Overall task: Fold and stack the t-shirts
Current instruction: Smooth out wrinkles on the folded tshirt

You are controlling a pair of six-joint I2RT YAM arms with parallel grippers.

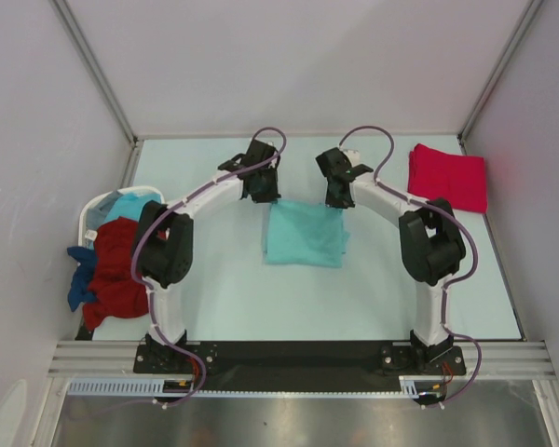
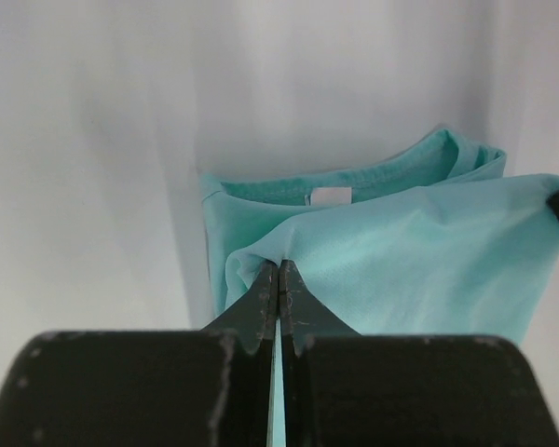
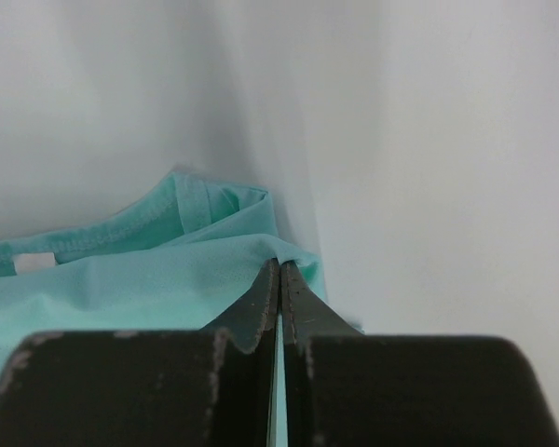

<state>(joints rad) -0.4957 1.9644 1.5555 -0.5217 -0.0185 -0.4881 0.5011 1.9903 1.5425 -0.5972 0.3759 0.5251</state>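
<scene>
The light teal t-shirt lies on the table, left gripper pinched tight on one far corner, right gripper clamped on the other. The white basket at left holds a dark red shirt and a light blue one, a blue one spilling over its side; pinkish-red shirt lies folded far right
</scene>
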